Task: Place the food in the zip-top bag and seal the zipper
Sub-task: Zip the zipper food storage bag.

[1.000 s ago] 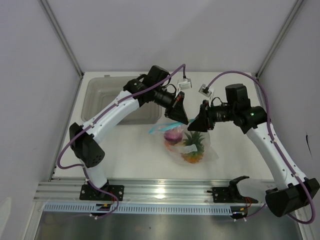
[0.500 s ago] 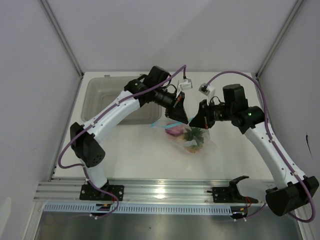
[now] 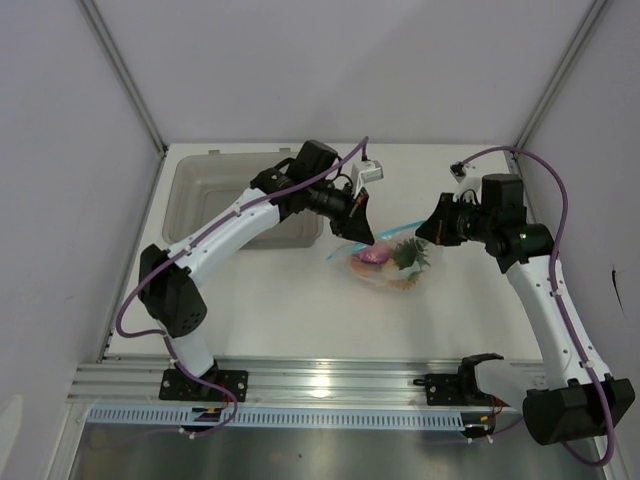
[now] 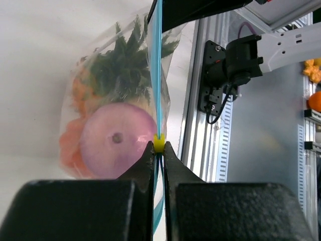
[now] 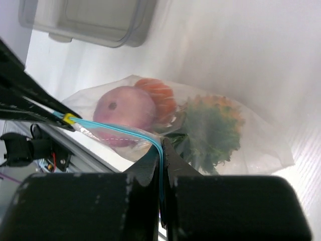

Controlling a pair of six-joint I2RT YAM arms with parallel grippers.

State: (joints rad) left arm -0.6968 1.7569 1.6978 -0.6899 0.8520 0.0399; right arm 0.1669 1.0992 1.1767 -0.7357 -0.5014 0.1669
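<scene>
The clear zip-top bag (image 3: 390, 268) hangs between my two grippers above the table, with the food inside: a purple-red onion (image 4: 118, 145), an orange (image 5: 156, 95) and a pineapple with green leaves (image 5: 213, 125). Its light blue zipper (image 5: 118, 130) runs taut from one gripper to the other. My left gripper (image 3: 363, 238) is shut partway along the zipper, beside a small yellow slider (image 4: 158, 143). Farther right, my right gripper (image 3: 424, 238) is shut on the zipper.
A grey translucent tray (image 3: 215, 200) stands at the back left, just behind the left arm. The aluminium rail (image 3: 320, 385) with both arm bases runs along the near edge. White walls close in both sides.
The right gripper closed on the zipper and pulled right, away from the left one. The bag stretched sideways between them, its blue strip now taut.
</scene>
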